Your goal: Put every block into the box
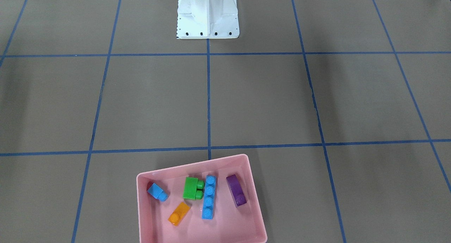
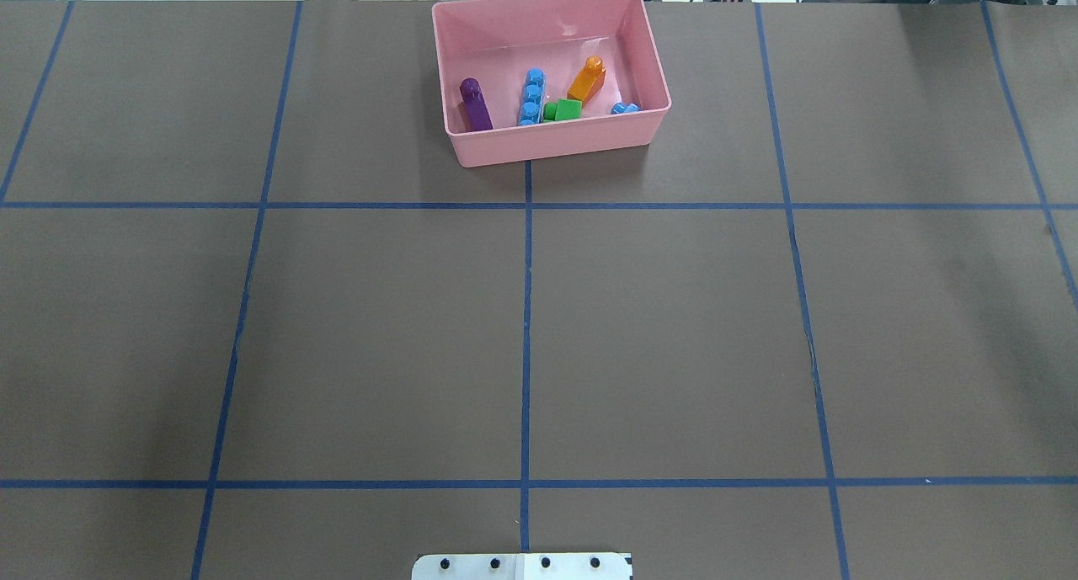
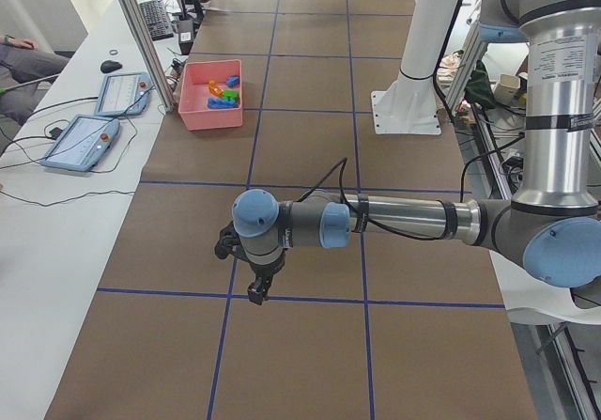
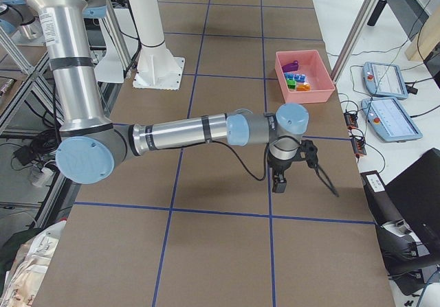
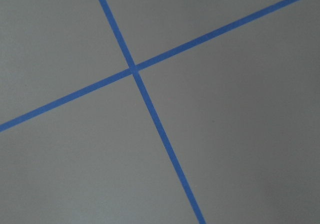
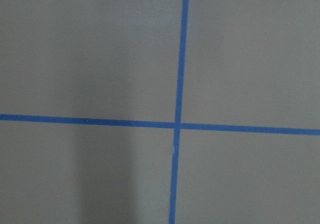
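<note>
The pink box (image 1: pixel 192 163) lies on the table's far side from the robot, also in the overhead view (image 2: pixel 556 146). In it lie five blocks: small light-blue (image 1: pixel 157 192), green (image 1: pixel 192 188), long light-blue (image 1: pixel 209 197), purple (image 1: pixel 236 195) and orange (image 1: pixel 179 213). My left gripper (image 3: pixel 255 293) hangs over bare table far from the box, in the exterior left view only. My right gripper (image 4: pixel 277 183) hangs over bare table, in the exterior right view only. I cannot tell whether either is open or shut. The wrist views show only brown table and blue tape.
The white robot base (image 1: pixel 208 13) stands at the table's middle on the robot's side. Blue tape lines (image 2: pixel 526 311) grid the brown table. Two teach pendants (image 3: pixel 80 141) lie on a white bench beside the box.
</note>
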